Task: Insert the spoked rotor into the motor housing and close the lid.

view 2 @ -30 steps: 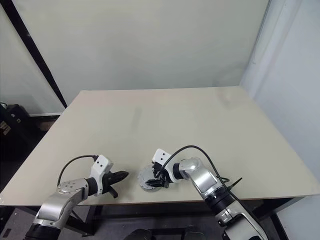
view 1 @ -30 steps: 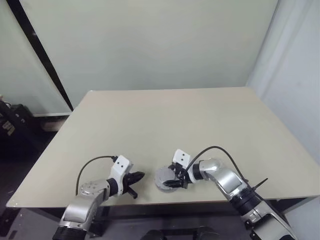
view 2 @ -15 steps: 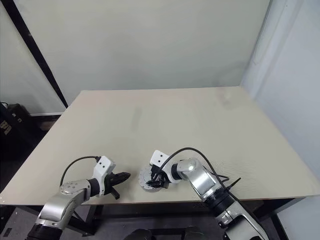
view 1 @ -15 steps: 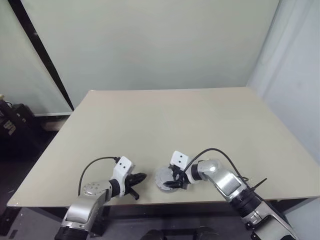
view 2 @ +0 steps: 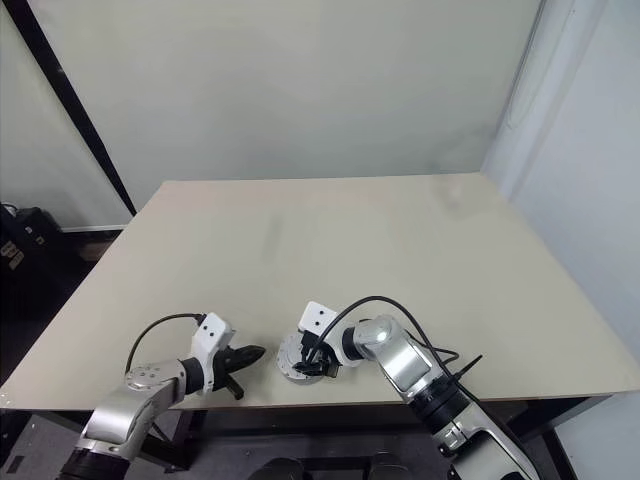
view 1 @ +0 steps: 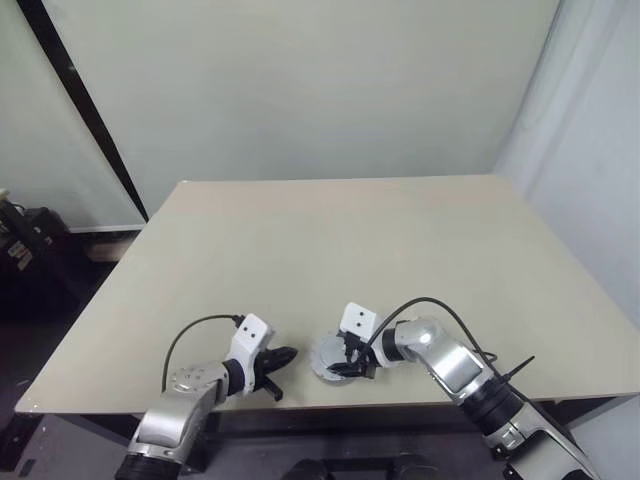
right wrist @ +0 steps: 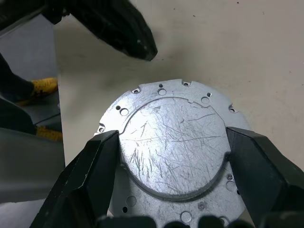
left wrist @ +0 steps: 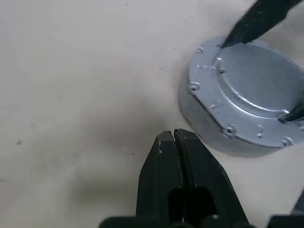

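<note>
Silvery metal lid (right wrist: 173,147) sits on the motor housing (left wrist: 223,128), low centre on the counter (view 1: 400,240). Right pincer (right wrist: 172,164) grasps it; left pincer (left wrist: 174,137) clenched empty. Looks nearly finished.

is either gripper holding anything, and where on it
The right gripper clamps the lid by opposite edges of its raised centre. The left gripper is shut, holding nothing.

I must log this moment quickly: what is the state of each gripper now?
Left gripper: shut, holding nothing, beside the grey metal disc.
Right gripper: fingers spread wide, one on each side of the disc's raised centre; it appears to grip it.
</note>
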You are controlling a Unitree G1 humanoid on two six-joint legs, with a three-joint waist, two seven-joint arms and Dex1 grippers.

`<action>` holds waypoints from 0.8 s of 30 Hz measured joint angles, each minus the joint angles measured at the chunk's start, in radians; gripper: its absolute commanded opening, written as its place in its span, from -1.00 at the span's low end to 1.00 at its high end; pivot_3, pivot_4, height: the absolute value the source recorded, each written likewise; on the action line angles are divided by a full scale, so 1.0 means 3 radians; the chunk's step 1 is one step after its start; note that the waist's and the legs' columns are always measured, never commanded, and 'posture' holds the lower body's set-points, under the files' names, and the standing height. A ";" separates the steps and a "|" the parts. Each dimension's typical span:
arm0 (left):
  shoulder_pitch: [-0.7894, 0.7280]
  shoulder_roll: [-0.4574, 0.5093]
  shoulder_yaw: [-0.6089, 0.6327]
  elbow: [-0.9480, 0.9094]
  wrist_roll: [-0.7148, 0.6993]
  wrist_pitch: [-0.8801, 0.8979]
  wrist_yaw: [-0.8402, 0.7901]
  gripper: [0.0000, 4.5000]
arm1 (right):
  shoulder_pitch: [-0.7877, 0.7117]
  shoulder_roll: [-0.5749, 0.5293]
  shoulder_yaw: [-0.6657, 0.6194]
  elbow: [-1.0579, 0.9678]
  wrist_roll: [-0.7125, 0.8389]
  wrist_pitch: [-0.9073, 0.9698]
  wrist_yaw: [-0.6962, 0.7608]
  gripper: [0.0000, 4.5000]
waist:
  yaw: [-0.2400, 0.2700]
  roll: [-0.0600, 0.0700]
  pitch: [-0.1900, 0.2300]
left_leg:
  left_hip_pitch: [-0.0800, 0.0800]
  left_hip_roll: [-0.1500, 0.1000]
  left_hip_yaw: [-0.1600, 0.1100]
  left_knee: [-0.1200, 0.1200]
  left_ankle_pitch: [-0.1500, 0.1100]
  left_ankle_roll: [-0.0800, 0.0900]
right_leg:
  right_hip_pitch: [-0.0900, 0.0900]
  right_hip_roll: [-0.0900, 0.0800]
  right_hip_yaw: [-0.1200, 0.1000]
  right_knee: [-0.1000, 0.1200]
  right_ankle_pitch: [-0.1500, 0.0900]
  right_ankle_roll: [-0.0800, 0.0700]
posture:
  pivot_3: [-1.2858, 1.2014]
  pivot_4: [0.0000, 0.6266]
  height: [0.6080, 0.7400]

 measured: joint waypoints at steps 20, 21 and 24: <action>-0.0048 -0.0260 -0.0207 0.0271 0.0165 -0.0080 0.0033 -1.00 | 0.0000 -0.0037 0.0004 -0.0068 -0.0006 0.0117 -0.0025 0.47 | 0.0036 0.0008 -0.0006 | -0.0001 -0.0002 -0.0003 0.0011 0.0000 0.0000 | 0.0006 -0.0001 -0.0001 0.0000 0.0000 0.0000 | 0.03 -1.00 1.00; -0.0057 -0.0289 -0.0168 0.0271 0.0136 -0.0080 0.0049 -1.00 | 0.0000 -0.0037 0.0005 -0.0069 -0.0006 0.0118 -0.0030 0.47 | 0.0037 0.0008 -0.0006 | -0.0001 -0.0002 -0.0003 0.0012 0.0000 0.0000 | 0.0006 -0.0002 -0.0001 0.0000 0.0000 0.0001 | 0.03 -1.00 1.00; -0.0118 -0.0345 -0.0062 0.0270 0.0055 -0.0083 0.0080 -1.00 | 0.0000 -0.0031 0.0016 -0.0070 -0.0006 0.0118 -0.0041 0.47 | 0.0033 0.0008 -0.0006 | -0.0001 -0.0002 -0.0002 0.0014 0.0000 0.0000 | 0.0007 -0.0001 -0.0001 0.0000 0.0000 0.0001 | 0.03 -1.00 1.00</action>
